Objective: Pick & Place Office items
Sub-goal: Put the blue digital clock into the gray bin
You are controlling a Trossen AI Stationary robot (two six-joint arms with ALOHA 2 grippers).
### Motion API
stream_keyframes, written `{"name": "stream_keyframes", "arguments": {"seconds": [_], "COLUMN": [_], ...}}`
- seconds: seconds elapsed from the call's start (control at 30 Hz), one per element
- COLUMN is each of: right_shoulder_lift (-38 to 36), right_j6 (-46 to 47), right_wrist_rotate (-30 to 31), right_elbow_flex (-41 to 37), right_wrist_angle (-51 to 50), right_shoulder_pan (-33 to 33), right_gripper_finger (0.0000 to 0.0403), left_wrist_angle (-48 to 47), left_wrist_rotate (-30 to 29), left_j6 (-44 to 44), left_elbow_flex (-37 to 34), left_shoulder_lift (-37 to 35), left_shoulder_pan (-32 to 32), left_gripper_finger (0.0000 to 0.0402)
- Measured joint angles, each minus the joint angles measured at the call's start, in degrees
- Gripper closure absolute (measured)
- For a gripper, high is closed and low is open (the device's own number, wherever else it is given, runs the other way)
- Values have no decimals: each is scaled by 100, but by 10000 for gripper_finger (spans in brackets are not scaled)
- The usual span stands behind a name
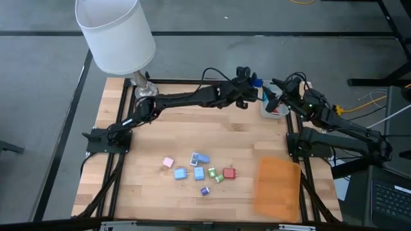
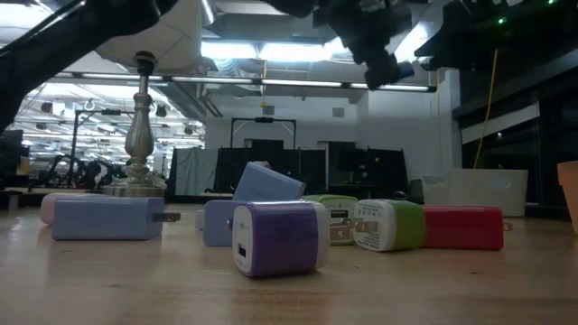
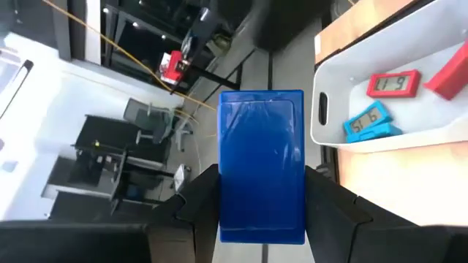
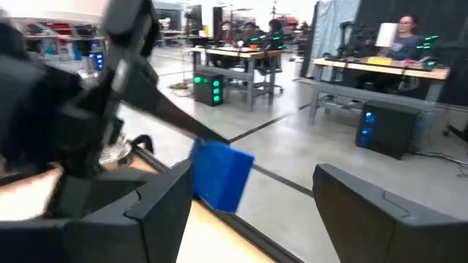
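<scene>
Holding the blue block (image 3: 262, 164) lengthwise in your left gripper (image 1: 247, 81), you're just short of the white tray (image 3: 344, 124) at the bench's far-right corner, prob. above rim; right gripper (image 1: 277, 99) waits wide-open beside it.

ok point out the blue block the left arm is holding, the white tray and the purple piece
blue block (image 3: 262, 164), left wrist view, middle of its flat face between the jaws
white tray (image 3: 333, 139), left wrist view, outer side wall
purple piece (image 2: 278, 236), low view, centre of its front face
</scene>
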Motion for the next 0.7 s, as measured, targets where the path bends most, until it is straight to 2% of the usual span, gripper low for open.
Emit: {"name": "stream_keyframes", "arguments": {"seconds": [0.17, 0.4, 0.57, 0.7], "right_shoulder_lift": [2, 2, 2, 1], "right_j6": [113, 182, 339, 347], "right_wrist_rotate": [-609, -684, -1112, -1233], "right_elbow_flex": [13, 13, 12, 12], "right_wrist_angle": [7, 7, 14, 55], "right_shoulder_pan": [2, 2, 4, 2], "right_gripper_finger": [128, 128, 128, 128], "left_wrist_angle": [61, 46, 85, 193], "left_wrist_rotate": [-303, -442, -447, -447], "left_j6": [233, 317, 352, 472], "left_elbow_flex": [2, 0, 0, 0], "left_shoulder_lift": [-83, -66, -66, -66], "left_shoulder_pan": [-227, -367, -467, -543], "left_gripper_finger": [251, 251, 251, 251]}}
